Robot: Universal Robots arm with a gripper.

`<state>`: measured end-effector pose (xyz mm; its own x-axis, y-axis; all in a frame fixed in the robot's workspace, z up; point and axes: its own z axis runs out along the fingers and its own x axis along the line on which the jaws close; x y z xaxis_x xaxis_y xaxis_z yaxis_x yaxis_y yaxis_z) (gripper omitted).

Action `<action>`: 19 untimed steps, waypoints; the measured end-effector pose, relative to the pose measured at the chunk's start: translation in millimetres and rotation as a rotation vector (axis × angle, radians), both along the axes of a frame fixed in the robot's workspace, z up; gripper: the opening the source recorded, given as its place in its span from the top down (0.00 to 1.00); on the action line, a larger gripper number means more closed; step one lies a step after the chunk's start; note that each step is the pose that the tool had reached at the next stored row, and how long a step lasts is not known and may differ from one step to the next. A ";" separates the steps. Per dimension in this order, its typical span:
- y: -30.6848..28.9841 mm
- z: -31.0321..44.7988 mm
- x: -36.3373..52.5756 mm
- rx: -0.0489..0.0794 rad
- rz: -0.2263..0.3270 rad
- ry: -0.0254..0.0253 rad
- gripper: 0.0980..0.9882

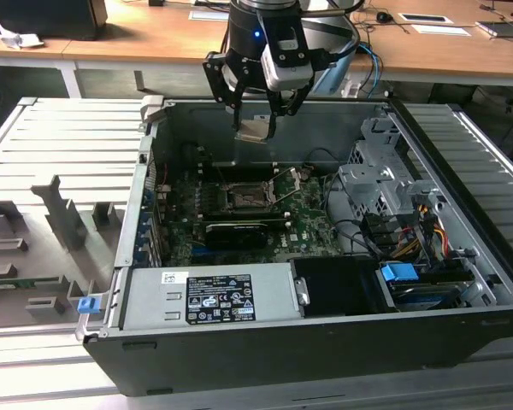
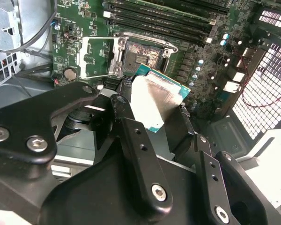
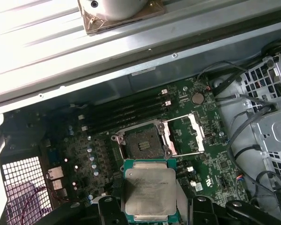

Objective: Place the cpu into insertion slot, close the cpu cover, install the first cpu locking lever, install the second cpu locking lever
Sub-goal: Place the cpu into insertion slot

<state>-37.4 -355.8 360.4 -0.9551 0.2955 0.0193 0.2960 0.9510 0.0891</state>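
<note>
From where I stand, the gripper [image 1: 258, 120] hangs over the open computer case [image 1: 462, 342], about level with its rear wall. The jaws are clenched on the cpu [image 1: 254, 131], pinching it by two opposite edges so that its pale metal top faces up between them. The second wrist view shows the same grasp, the cpu [image 2: 154, 101] sitting between the black fingers [image 2: 131, 136].

The insertion slot [image 1: 242, 198] lies below the jaws and well apart from them, bare, with nothing seated in it. In the first wrist view, the slot [image 3: 143, 143] shows just past the chip's far edge. The cpu cover [image 3: 189, 133] is swung open to one side of the slot, off the line beneath the jaws, and a thin locking lever [image 3: 182, 153] stands loose beside it.

So I judge the first step to be in hand: the chip is carried but not yet placed, and neither the cover nor the levers have been closed. Seating it calls for bringing the jaws squarely over the socket, with the chip level and its edges parallel to the metal rim. It also calls for a gentle descent, since the socket's contacts would not forgive a skewed or forced landing.
</note>
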 end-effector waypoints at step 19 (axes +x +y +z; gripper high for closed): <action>0.0 -5.0 0.0 -0.001 -0.020 0.0005 0.52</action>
